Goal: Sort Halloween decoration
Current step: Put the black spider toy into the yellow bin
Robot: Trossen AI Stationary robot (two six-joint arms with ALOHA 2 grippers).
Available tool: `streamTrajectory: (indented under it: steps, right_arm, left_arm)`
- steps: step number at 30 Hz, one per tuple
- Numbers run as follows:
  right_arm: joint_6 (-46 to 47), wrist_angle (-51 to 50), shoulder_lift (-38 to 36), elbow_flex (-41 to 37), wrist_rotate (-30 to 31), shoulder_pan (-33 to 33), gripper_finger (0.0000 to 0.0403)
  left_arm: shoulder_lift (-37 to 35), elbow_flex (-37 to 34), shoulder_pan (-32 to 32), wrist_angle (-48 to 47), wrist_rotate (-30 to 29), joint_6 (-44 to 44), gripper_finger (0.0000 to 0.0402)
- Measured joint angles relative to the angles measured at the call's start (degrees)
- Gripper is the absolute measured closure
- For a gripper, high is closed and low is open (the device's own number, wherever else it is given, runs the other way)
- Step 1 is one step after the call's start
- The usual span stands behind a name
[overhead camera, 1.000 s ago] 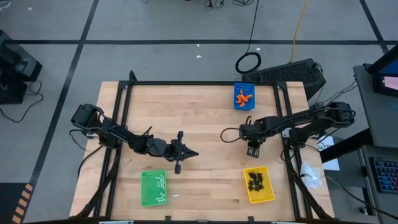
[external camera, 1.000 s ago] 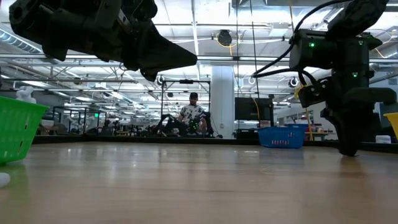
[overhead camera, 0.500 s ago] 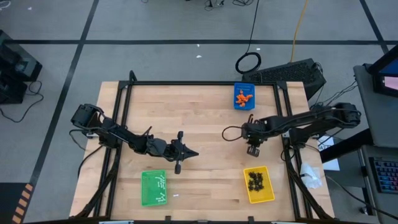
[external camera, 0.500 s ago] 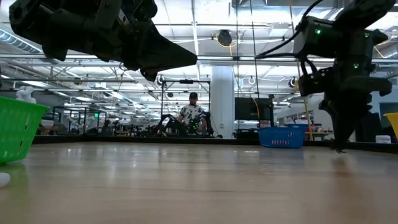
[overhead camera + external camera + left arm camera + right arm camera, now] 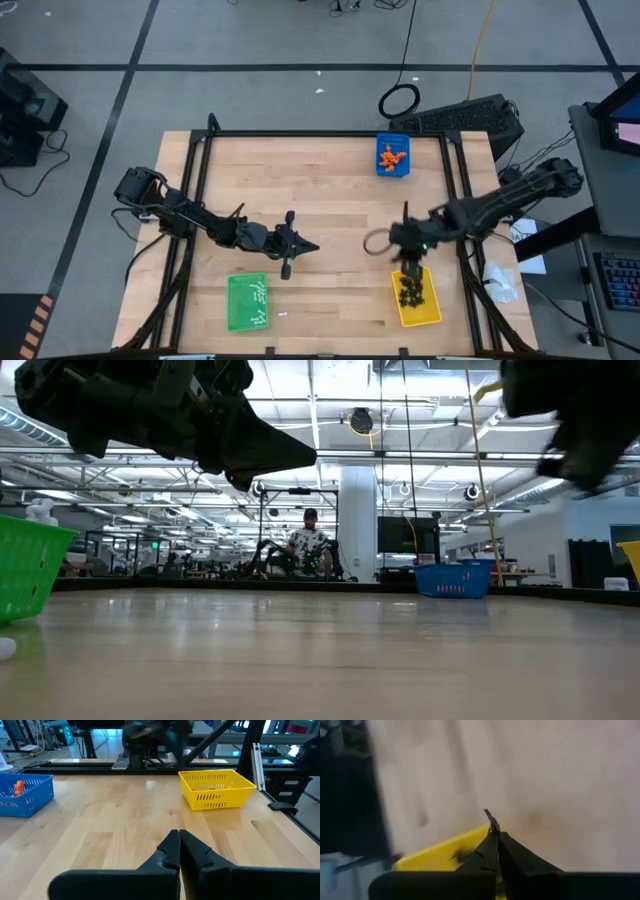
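Black spider trinket nipped at tips of right gripper jaws, over yellow tray rim. Light, spindly, stiff; best pinched by leg. Left gripper jaws closed, empty, well clear of yellow tray.

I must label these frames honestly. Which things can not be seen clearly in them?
- Right gripper: shut, a tiny dark tip between its fingertips; too small to identify.
- Right arm, low view: motion-blurred, cut by the edge.
- Yellow tray contents: dark specks from above; walls hide them in the left wrist view.
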Motion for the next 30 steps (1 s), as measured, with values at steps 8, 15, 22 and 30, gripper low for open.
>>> streamTrajectory:
  steps: [8,15,22,30]
  right_arm:
    - [23.7,-1.6,2.8,0.2,2.3,17.9,0.0403]
    - [25.5,-1.4,13.3,0.2,3.4,21.1,0.0403]
    - [24.2,-2.0,19.8,0.3,-1.4,20.9,0.0403]
    - [26.3,-2.3,15.4,0.3,0.0,20.9,0.0385]
  left_arm:
    - [0.0,0.0,-0.8,0.0,1.0,0.1,0.0402]
    - [0.0,0.5,-2.3,-2.4,7.2,0.4,0.0402]
    - [0.0,11.4,-6.0,-34.8,7.3,1.4,0.0402]
    - [-0.1,24.3,-10.9,-65.4,9.3,-4.9,0.0402]
